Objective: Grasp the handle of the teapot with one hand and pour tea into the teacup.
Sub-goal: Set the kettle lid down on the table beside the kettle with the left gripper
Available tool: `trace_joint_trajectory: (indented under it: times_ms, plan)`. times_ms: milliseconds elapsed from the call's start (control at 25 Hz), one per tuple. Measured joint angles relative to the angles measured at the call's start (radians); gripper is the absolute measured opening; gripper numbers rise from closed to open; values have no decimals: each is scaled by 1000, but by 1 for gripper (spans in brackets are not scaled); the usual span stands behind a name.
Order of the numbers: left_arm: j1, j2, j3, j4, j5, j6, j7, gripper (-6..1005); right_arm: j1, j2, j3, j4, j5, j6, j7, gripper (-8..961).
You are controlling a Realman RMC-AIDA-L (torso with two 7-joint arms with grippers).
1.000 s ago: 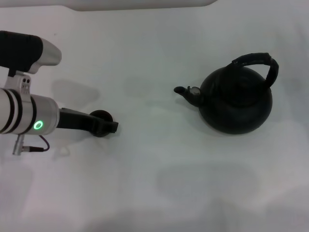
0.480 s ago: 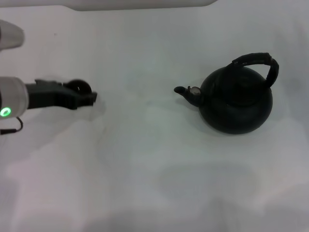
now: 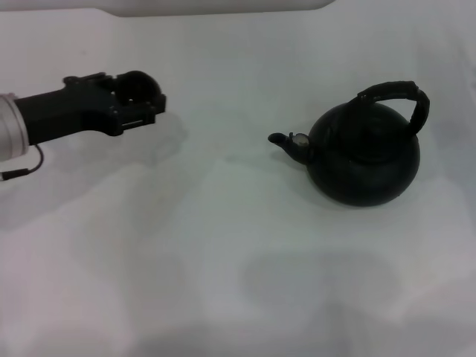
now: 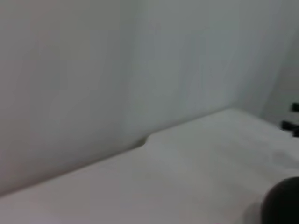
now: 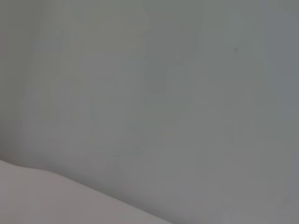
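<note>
Pinching the teacup (image 3: pixel 138 87) in the left gripper (image 3: pixel 141 100), lifted far left. Teapot (image 3: pixel 364 152) sits right, looks heavy and rigid; grab its handle (image 3: pixel 398 95) at the arch top.

the left arm (image 3: pixel 18 126) ends in a silver-grey metal cylinder, behind a long matte-black link that widens into a blocky black gripper housing. the left gripper (image 3: pixel 137 100) is all black, with squared edges and a small ledge just behind the fingers. a thin dark cable loops under the silver section, far back from the fingers.
</note>
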Motion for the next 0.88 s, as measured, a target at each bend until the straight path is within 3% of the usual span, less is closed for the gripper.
trace_joint_trajectory:
  times_ms: [200, 400, 880]
  plan:
    - [-149, 3, -82, -227, 45, -116, 63, 704, 0, 0, 0, 0, -2, 2, 0, 872]
    - [-233, 5, -84, -309, 142, -172, 74, 704, -2, 0, -3, 0, -4, 4, 0, 872]
    - [-298, 4, -82, -348, 229, -189, 23, 705, -7, 1, -6, 0, -8, 9, 0, 872]
